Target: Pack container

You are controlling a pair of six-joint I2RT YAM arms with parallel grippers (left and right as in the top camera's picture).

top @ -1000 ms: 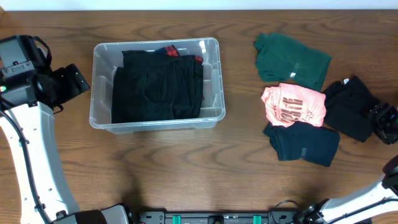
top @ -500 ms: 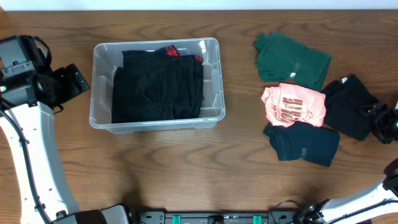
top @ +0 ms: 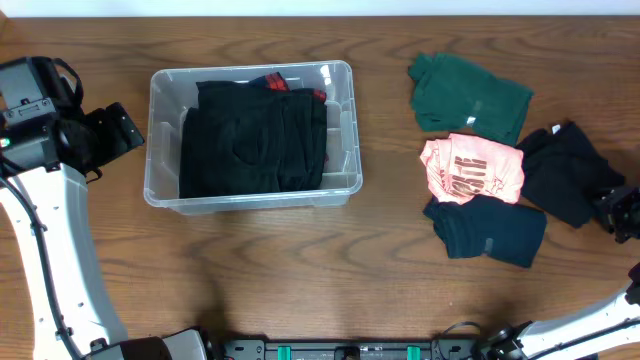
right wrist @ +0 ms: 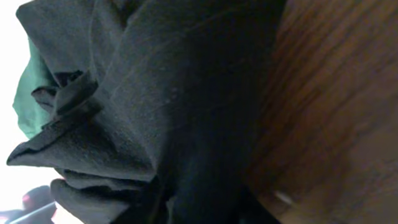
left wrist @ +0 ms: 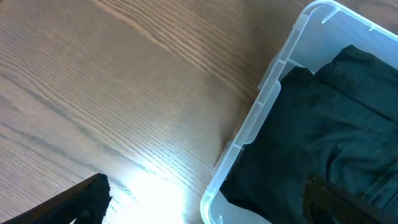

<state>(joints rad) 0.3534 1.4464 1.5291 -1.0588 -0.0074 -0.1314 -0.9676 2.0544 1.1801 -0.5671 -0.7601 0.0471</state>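
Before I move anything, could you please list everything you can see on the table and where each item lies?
container: one, clear, left of centre on the table
black clothing: one folded stack, black, inside the container, a red edge showing at its far end
green garment: one, green, far right
pink garment: one, pink with print, just nearer than the green one
teal garment: one, dark teal, nearest of the right group
black garment: one, black, right of the pink one
table: one, brown wood
left pincer: one, black, open, left of the container
right pincer: one, black, at the black garment's right edge; state unclear
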